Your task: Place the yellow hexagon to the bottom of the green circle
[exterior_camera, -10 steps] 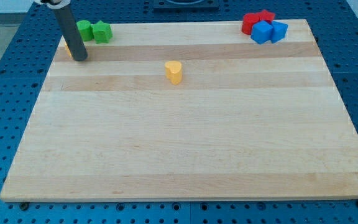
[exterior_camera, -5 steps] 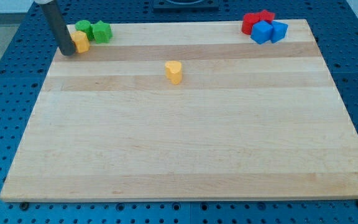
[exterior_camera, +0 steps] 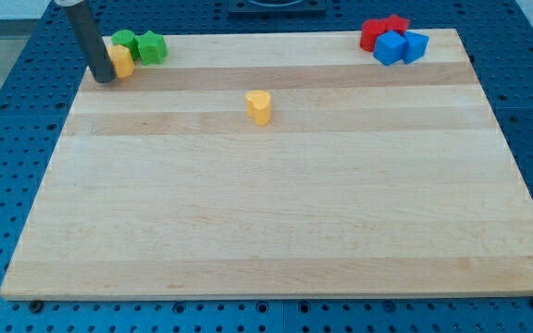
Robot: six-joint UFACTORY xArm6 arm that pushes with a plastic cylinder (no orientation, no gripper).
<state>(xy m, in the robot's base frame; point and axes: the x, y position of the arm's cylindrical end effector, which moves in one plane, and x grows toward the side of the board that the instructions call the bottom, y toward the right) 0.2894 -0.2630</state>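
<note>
A yellow hexagon (exterior_camera: 122,61) lies near the board's top left corner, touching the lower left of a green circle (exterior_camera: 125,42). A second green block (exterior_camera: 152,48) sits just right of the circle. My tip (exterior_camera: 103,78) rests against the yellow hexagon's left side; the dark rod rises up and left out of the view. A yellow heart-shaped block (exterior_camera: 259,106) stands alone nearer the board's middle.
A cluster of two red blocks (exterior_camera: 372,34) and two blue blocks (exterior_camera: 391,48) sits at the board's top right corner. The wooden board (exterior_camera: 276,213) lies on a blue perforated table.
My rod moved left, from in front of the yellow hexagon to its left side, uncovering it. The hexagon now sits slightly higher and closer to the green circle.
</note>
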